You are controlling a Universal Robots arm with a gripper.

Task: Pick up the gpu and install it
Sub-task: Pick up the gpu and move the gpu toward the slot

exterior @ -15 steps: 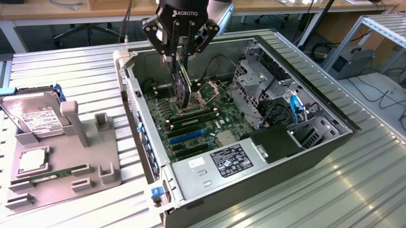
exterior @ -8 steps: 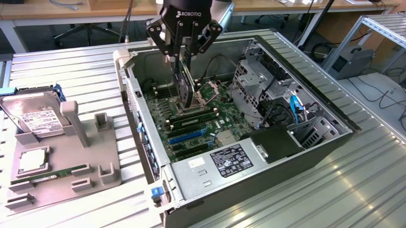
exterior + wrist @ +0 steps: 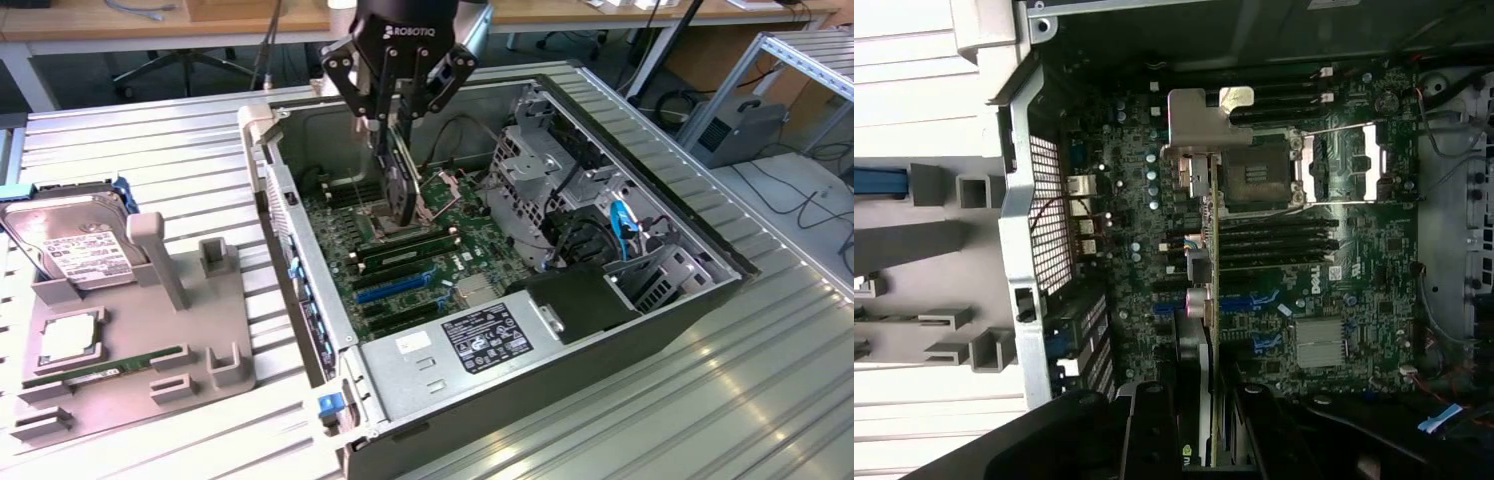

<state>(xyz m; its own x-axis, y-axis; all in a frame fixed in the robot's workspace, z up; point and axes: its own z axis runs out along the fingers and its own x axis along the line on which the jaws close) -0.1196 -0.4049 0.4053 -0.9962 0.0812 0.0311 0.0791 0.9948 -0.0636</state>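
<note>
The gpu (image 3: 398, 185) is a thin dark card that hangs on end inside the open computer case (image 3: 641, 300), above the motherboard (image 3: 441, 265). My gripper (image 3: 396, 122) is shut on its upper end. The card's lower end is close over the board near the processor socket; I cannot tell if it touches. In the wrist view the gpu (image 3: 1211, 250) appears edge-on, running away from my gripper (image 3: 1204, 440), and its silver bracket (image 3: 1192, 125) is at the far end. The blue card slots (image 3: 390, 285) lie on the board beside it, nearer the power supply.
A grey fixture (image 3: 174, 350) at the exterior view's left holds a silver hard drive (image 3: 74, 250), a green memory stick (image 3: 114, 365) and a processor chip (image 3: 67, 340). Drive cages and cables (image 3: 561, 200) crowd the case's right side. The power supply (image 3: 481, 345) sits at the front.
</note>
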